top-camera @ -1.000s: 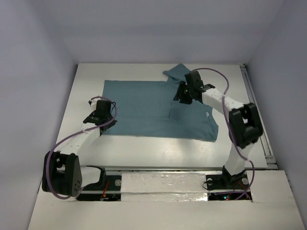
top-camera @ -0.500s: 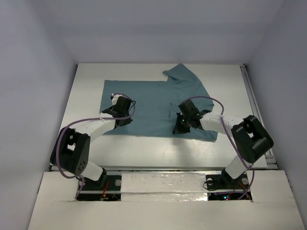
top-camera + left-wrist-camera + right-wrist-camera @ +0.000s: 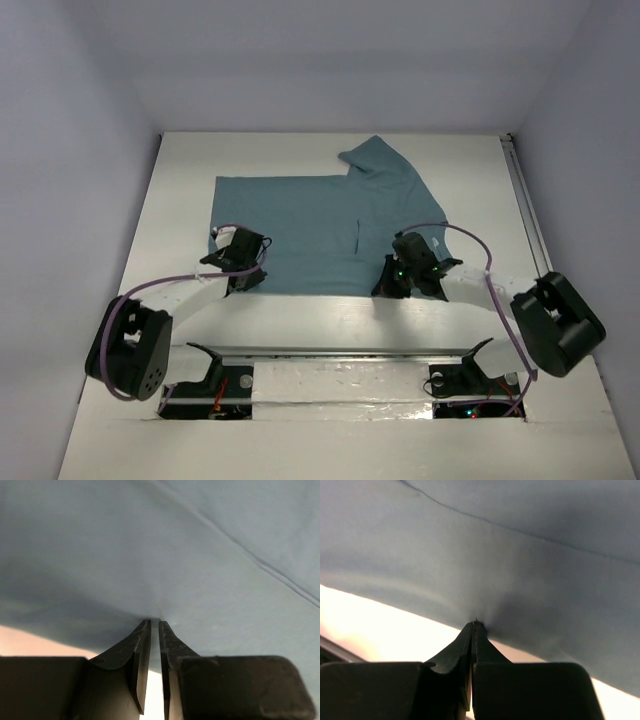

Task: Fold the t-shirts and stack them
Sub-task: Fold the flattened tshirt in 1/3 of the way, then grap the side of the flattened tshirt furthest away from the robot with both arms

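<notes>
One teal-blue t-shirt (image 3: 310, 215) lies spread flat on the white table (image 3: 300, 318), one sleeve pointing to the far right. My left gripper (image 3: 248, 278) sits at the shirt's near left edge. In the left wrist view its jaws (image 3: 154, 624) are all but closed, with the cloth (image 3: 200, 555) puckered at their tips. My right gripper (image 3: 388, 286) sits at the near edge, right of the middle. In the right wrist view its jaws (image 3: 473, 624) are pressed together on a pinch of cloth (image 3: 530, 555).
A metal rail (image 3: 532, 235) runs along the table's right side. Grey walls close the table in on the left, right and back. A white strip lies between the arm bases at the near edge.
Both grippers have come down to the shirt's near edge: the right one from the far sleeve area, the left one from the left edge. The near hem now sits slightly nearer the bases.
</notes>
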You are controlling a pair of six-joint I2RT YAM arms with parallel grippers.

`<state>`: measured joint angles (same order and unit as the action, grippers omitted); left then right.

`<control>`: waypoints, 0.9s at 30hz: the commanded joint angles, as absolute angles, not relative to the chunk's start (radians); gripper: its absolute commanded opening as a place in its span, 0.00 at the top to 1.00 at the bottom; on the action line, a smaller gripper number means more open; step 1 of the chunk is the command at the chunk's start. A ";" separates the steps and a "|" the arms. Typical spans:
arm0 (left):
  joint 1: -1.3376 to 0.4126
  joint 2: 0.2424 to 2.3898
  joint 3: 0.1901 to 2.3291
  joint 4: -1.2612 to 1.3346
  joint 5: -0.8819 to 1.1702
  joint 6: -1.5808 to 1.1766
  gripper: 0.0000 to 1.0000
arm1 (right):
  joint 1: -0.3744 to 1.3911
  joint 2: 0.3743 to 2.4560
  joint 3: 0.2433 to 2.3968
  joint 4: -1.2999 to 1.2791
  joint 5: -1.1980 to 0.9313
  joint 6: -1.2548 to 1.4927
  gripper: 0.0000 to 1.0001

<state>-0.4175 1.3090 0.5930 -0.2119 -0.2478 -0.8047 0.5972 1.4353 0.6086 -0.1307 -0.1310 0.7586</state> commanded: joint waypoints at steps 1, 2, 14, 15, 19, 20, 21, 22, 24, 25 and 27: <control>-0.413 1.243 0.543 -0.351 -0.215 -0.914 0.89 | 0.606 1.373 0.520 -0.288 -0.136 0.758 1.00; -0.413 1.232 0.534 -0.366 -0.201 -0.926 0.89 | 0.606 1.341 0.522 -0.305 -0.146 0.753 1.00; -0.256 1.313 1.101 -0.298 -0.264 -0.589 0.81 | 0.459 1.413 1.133 -0.517 -0.127 0.557 1.00; -0.233 1.339 1.148 -0.272 -0.223 -0.578 1.00 | 0.407 1.446 1.235 -0.502 -0.133 0.545 1.00; -0.157 1.530 1.259 -0.204 -0.172 -0.561 1.00 | 0.318 1.738 1.574 -0.508 -0.135 0.467 1.00; -0.132 1.561 1.282 -0.204 -0.173 -0.571 1.00 | 0.299 1.799 1.651 -0.511 -0.149 0.459 1.00; -0.121 1.587 1.314 -0.198 -0.160 -0.572 1.00 | 0.269 1.860 1.730 -0.523 -0.150 0.450 1.00; -0.112 1.633 1.331 -0.192 -0.163 -0.574 1.00 | 0.252 1.923 1.881 -0.522 -0.147 0.431 1.00; -0.103 1.666 1.377 -0.205 -0.192 -0.591 1.00 | 0.218 2.113 2.042 -0.515 -0.169 0.433 1.00; -0.103 1.675 1.388 -0.213 -0.201 -0.598 1.00 | 0.189 2.182 2.133 -0.525 -0.175 0.433 1.00; -0.103 1.695 1.416 -0.225 -0.205 -0.591 1.00 | 0.161 2.399 2.443 -0.573 -0.183 0.443 1.00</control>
<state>-0.1028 1.7241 1.3342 -0.2180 -0.1921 -0.6056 0.2096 2.2040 2.1696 -0.5312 -0.1608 0.4709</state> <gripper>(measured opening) 0.003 0.009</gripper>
